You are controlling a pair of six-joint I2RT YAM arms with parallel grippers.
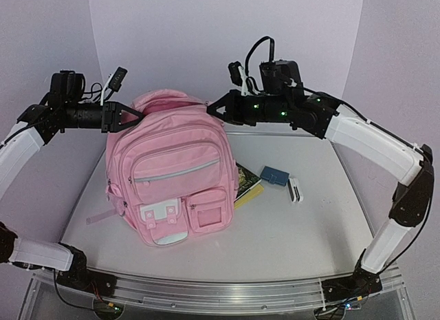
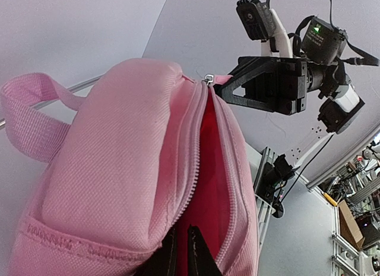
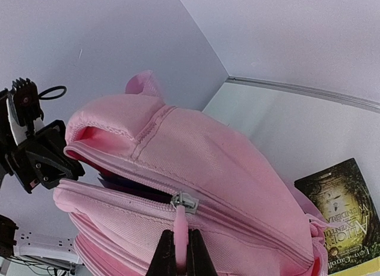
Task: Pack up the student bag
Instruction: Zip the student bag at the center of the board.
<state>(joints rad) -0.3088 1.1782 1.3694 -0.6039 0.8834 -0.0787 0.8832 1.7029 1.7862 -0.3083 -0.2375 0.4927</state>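
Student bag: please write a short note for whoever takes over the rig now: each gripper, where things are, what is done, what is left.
Left gripper: shut on the student bag, pinching its rim at one end of the top opening.
Right gripper: shut on the pink zipper pull at the other end.
Done: bag upright on the left part of the table, main compartment partly unzipped.
Book, small blue case and white object lie on the table beside it, unpacked.
Left to do: widen the opening, load them, zip up.
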